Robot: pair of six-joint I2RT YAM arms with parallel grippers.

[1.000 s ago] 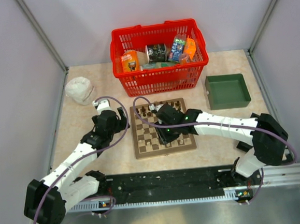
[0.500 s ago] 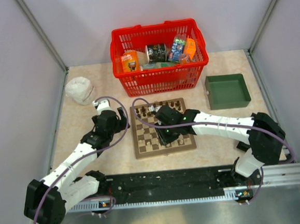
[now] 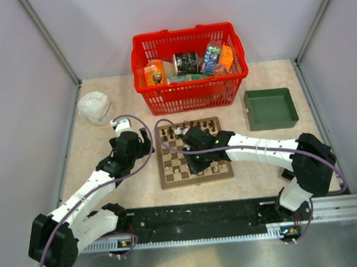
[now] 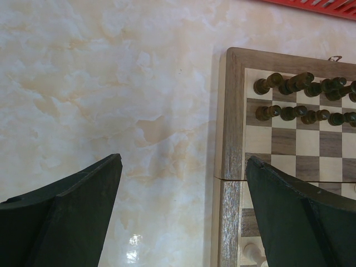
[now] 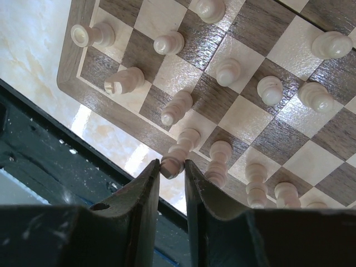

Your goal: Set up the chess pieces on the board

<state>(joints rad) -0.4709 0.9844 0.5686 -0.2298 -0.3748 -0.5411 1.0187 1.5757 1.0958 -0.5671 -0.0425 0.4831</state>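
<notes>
The board [image 3: 164, 178] lies mid-table with dark chess pieces [image 3: 192, 128] lined up along its far rows and pale ones near its front. In the right wrist view my right gripper [image 5: 172, 165] is shut on the head of a pale chess piece [image 5: 187, 141] that stands at the board's [image 5: 109, 113] near edge, among several other pale pieces [image 5: 176, 108]. My left gripper [image 4: 183, 160] hangs open over bare table just left of the board's border [image 4: 231, 139], holding nothing; two rows of dark pieces [image 4: 300, 83] show ahead of it. From above, the right gripper [image 3: 196, 161] covers the board's front middle.
A red basket [image 3: 186, 32] full of packets stands behind the board. A green tray [image 3: 270, 125] sits at the right, a white crumpled bag [image 3: 94, 107] at the far left. A black rail [image 3: 197, 215] runs along the near table edge.
The right gripper's fingers have narrowed until they pinch the pale piece's head, and that arm has shifted slightly left. The left arm has not moved.
</notes>
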